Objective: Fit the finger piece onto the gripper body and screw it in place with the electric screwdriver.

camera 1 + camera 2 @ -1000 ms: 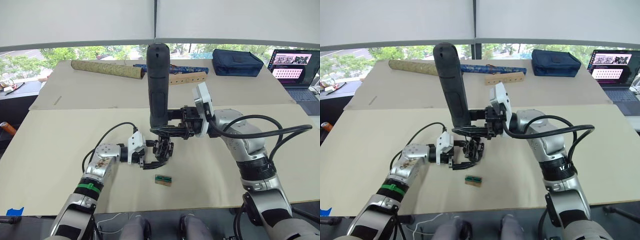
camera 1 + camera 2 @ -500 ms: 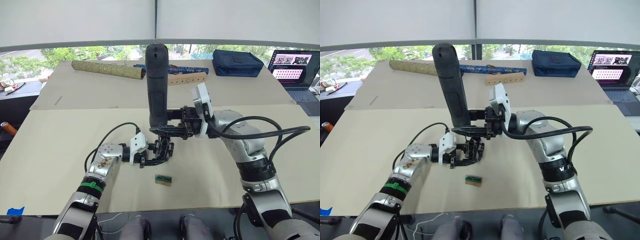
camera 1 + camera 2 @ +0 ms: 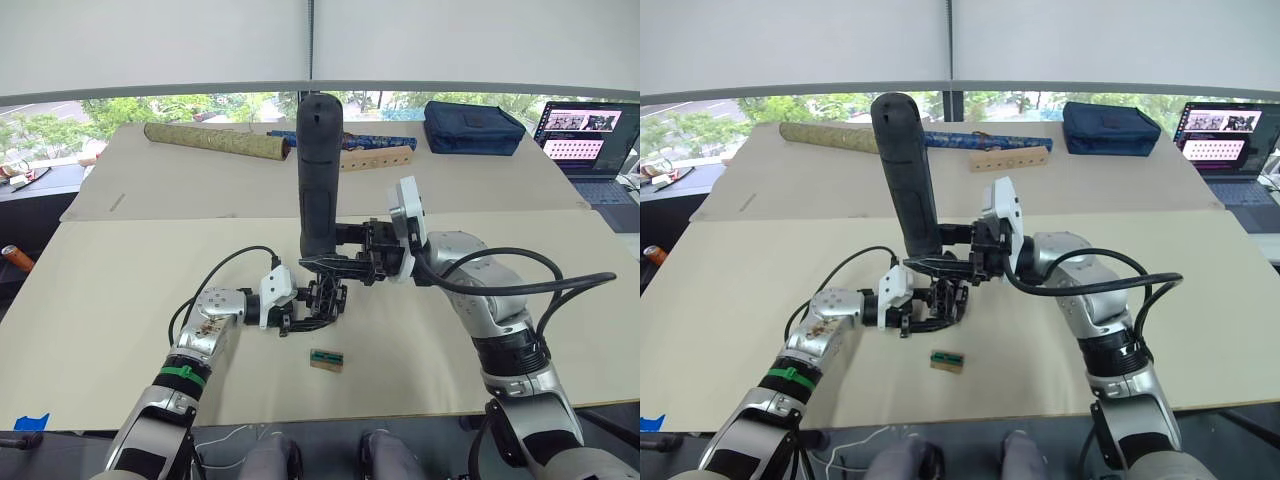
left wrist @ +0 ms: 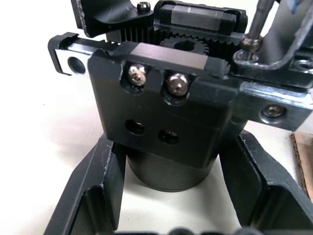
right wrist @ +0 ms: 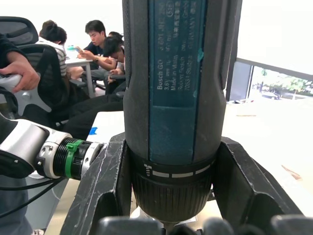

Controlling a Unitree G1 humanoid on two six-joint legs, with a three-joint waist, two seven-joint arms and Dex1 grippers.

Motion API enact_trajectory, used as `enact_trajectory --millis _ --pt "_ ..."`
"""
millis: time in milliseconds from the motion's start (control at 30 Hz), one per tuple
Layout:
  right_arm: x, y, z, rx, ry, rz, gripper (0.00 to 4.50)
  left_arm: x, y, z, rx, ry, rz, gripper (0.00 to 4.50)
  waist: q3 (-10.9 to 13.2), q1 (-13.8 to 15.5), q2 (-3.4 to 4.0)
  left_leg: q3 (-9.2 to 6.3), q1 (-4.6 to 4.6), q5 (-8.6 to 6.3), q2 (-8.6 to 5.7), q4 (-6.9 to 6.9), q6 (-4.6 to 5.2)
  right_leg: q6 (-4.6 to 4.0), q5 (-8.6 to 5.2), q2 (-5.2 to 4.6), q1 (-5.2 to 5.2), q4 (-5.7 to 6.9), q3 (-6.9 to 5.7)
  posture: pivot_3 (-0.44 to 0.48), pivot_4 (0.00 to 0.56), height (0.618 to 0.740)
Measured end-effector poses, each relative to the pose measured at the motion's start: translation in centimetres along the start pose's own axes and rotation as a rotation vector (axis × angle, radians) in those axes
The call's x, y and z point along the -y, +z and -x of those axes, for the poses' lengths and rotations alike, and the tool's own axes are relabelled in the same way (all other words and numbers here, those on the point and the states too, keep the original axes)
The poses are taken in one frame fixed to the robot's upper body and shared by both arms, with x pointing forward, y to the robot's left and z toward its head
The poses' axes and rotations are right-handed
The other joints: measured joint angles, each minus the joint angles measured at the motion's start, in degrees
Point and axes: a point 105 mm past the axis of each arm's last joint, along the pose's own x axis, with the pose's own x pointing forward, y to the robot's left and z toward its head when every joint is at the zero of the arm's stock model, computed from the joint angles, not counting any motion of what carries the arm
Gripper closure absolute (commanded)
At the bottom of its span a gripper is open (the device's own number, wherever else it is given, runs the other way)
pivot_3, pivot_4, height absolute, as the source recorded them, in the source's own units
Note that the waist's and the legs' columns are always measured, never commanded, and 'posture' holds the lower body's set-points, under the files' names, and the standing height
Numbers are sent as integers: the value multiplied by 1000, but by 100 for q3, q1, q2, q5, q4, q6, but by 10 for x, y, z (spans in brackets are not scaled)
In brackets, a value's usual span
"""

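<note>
Nearest, a small green-and-tan block [image 3: 326, 359] lies on the bench [image 3: 100, 300], just in front of the gripper body [image 3: 322, 300]. Left pincer [image 3: 300, 318] is clamped on the gripper body's rounded base, mid-bench. Directly above it, right pincer [image 3: 340, 262] grips the electric screwdriver [image 3: 317, 175] upright, bit down at the body; label reads "Bosch GO", "3,6V", "Germany". Beyond it: rolled tubes [image 3: 215, 139], navy pouch [image 3: 474, 124], laptop [image 3: 590, 140].

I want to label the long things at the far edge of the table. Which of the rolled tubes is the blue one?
The blue rolled tube is the one lying just behind the perforated wooden strip; the other rolled tube, further to the robot's left, is tan-gold.
</note>
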Motion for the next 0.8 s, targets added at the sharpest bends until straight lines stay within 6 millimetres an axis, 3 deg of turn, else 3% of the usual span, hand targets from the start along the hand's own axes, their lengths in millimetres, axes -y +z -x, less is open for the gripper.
enact_trajectory --millis 800 --pt "-1 -5 -5 -5 5 -10 2605 0 -3 3 -12 11 15 2210 -43 -32 -16 0 19 -1 4 -10 0 -1 -1 -2 6 -17 6 0 150 740"
